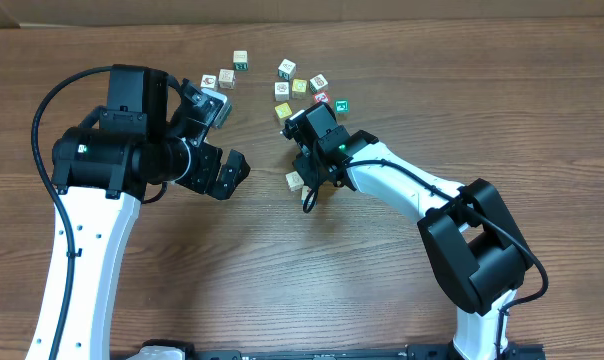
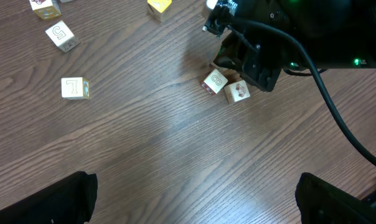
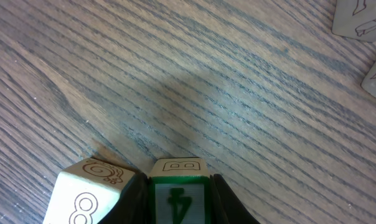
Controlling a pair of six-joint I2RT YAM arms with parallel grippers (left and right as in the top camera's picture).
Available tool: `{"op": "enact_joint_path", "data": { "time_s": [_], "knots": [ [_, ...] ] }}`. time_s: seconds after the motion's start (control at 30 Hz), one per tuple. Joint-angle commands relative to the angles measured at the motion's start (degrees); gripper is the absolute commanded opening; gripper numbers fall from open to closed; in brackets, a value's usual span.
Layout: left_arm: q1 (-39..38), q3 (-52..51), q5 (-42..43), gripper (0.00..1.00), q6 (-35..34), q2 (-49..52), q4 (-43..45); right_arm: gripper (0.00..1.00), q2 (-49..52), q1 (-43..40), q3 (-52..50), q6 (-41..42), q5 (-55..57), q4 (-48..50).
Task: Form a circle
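Right gripper [image 3: 178, 204]: the jaws are closed down narrowly on a green-faced cube [image 3: 178, 190], which is gripped by its two sides.
Left gripper [image 2: 191, 208]: the jaws are spread wide, nothing is held, and only bare bench [image 1: 232, 285] is seen between them.
Held cube, place: it is kept low at the bench near the middle, well apart from the other cubes at the far side.
Held cube, look: a green face with a dark green figure is turned to the right wrist camera, and a pale side face is lettered B.
Neighbour: a cube marked 8 [image 2: 215, 81], pale with a brown scroll on its side, is set just beside the held cube. Whether the two touch cannot be told.
Cut off: the lower part of the green face is lost at the frame edge in the right wrist view.
Hidden: from overhead the held cube is covered by the right gripper.
Ring: not yet formed.
Far side: a loose cluster of cubes [image 1: 300, 87] is scattered there, with three more cubes [image 1: 226, 78] to its left.
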Motion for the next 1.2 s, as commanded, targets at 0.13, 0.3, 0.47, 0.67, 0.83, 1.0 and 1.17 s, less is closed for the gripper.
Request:
{"op": "enact_joint_path", "data": {
  "time_s": [0.13,0.3,0.47,0.67,0.83,1.0,1.17],
  "knots": [
    [-0.02,-0.20,1.05,1.00,1.29,0.31,0.04,0.16,-1.33,0.07,0.92,-3.23,-1.57,0.13],
    [-0.02,-0.20,1.05,0.99,1.29,0.31,0.04,0.16,-1.33,0.07,0.92,-5.53,-1.60,0.11],
    [-0.02,-0.20,1.07,0.99,1.29,0.31,0.04,0.16,-1.33,0.07,0.92,-7.41,-1.55,0.11],
    [-0.02,-0.20,1.07,0.99,1.29,0.31,0.04,0.16,-1.33,0.07,0.92,-9.44,-1.55,-0.24],
    [-0.02,-0.20,1.05,0.99,1.29,0.31,0.04,0.16,-1.33,0.07,0.92,-10.34,-1.55,-0.50],
    [-0.02,-0.20,1.05,1.00,1.29,0.31,0.04,0.56,-1.36,0.07,0.94,-10.25,-1.53,-0.04],
    [-0.02,-0.20,1.05,1.00,1.29,0.31,0.04,0.59,-2.58,0.04,1.05,-9.88,-1.27,1.09]
  ]
}}
